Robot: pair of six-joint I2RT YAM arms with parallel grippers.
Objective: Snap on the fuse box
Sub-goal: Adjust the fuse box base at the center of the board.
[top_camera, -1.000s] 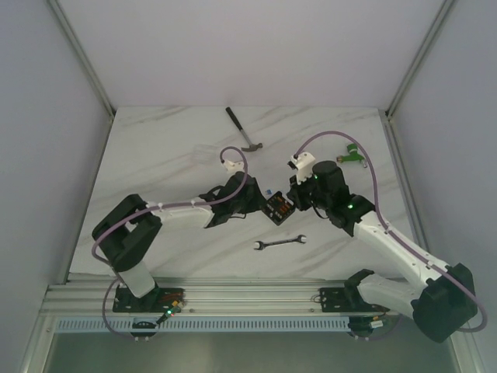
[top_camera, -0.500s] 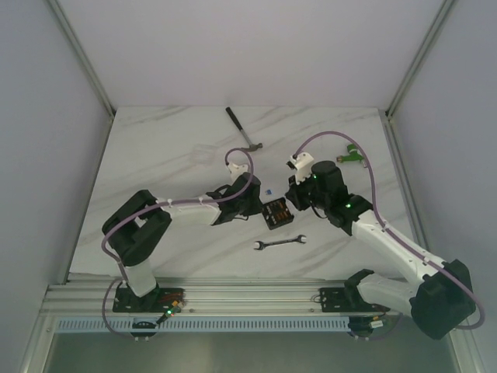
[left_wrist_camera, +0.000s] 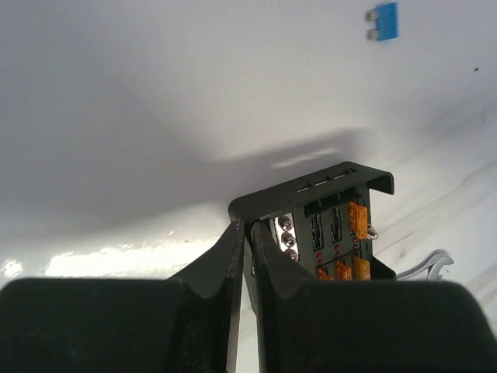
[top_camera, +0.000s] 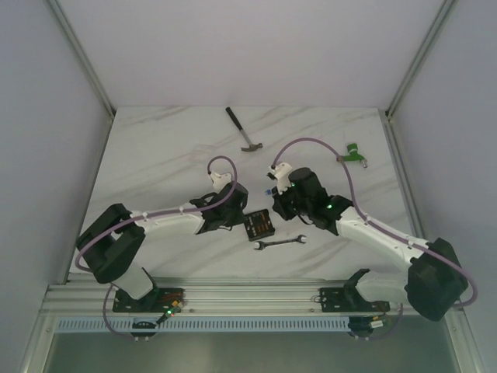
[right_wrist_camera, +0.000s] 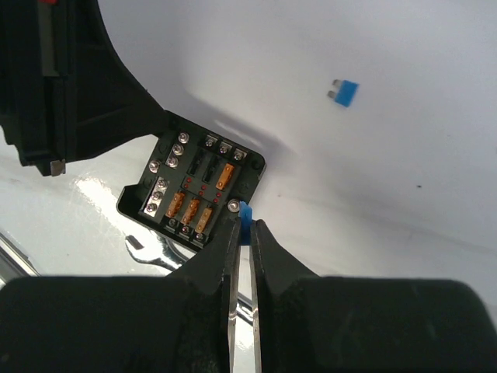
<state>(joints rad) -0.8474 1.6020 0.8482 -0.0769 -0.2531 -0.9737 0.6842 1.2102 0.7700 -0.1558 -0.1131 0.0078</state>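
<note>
The fuse box (top_camera: 260, 224), a small black square box with orange fuses in rows, sits open-topped on the table between both arms. My left gripper (left_wrist_camera: 247, 233) is shut on the box's side wall (left_wrist_camera: 311, 194), one finger inside and one outside. In the right wrist view my right gripper (right_wrist_camera: 243, 225) is shut on a small blue fuse (right_wrist_camera: 245, 212) right at the near corner of the fuse box (right_wrist_camera: 247, 177). From above, the right gripper (top_camera: 277, 211) hangs over the box's right edge and the left gripper (top_camera: 242, 221) meets its left edge.
A silver wrench (top_camera: 279, 243) lies just in front of the box, partly under it in the right wrist view. A loose blue fuse (right_wrist_camera: 345, 92) lies behind the box. A hammer (top_camera: 243, 130) and a green part (top_camera: 353, 153) lie at the back.
The left gripper has closed onto the box's wall. Both arms and the fuse box have shifted towards the near left, and the box now lies close to the wrench.
</note>
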